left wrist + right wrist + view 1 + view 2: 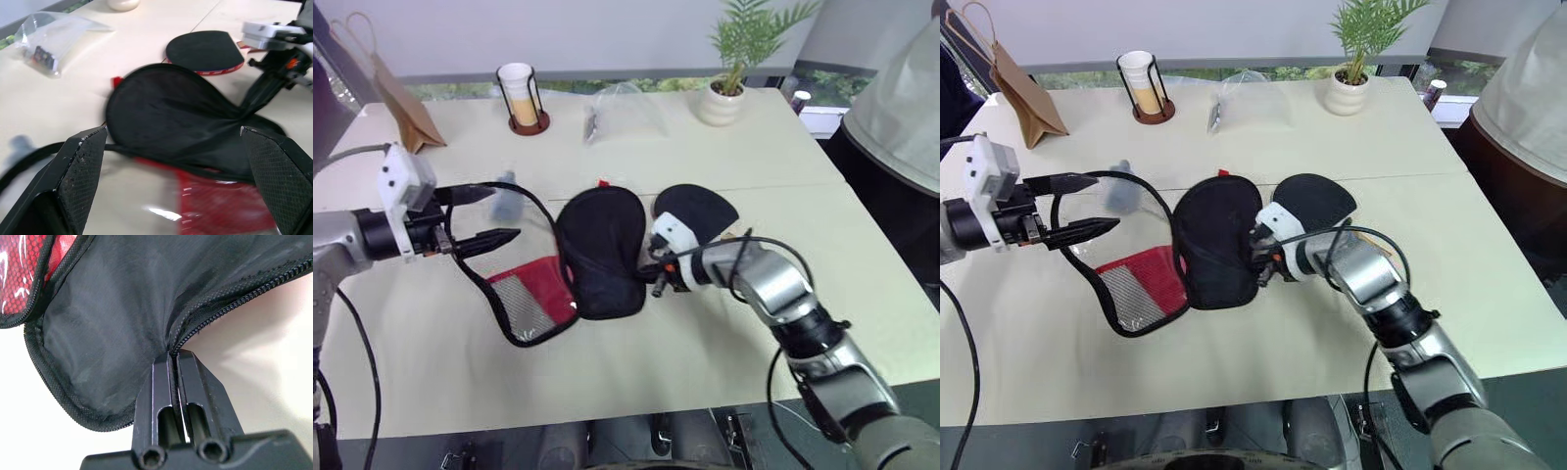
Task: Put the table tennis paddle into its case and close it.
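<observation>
1. The right gripper has its fingers clenched on the zipper edge of the case, at the case's 4 o'clock.
2. The case lies open at the tabletop's centre: black flap up, red mesh panel spread toward 8 o'clock.
3. The left gripper hovers at the case's 9 o'clock, fingers released and spread, the case's black edge loop running between them.
4. The table tennis paddle lies flat at the case's 2 o'clock, outside it, just behind the right gripper.
5. Farther back: a clear plastic bag at 12 o'clock, a cup in a wire holder at 11, a potted plant at 1, a brown paper bag at 10.
</observation>
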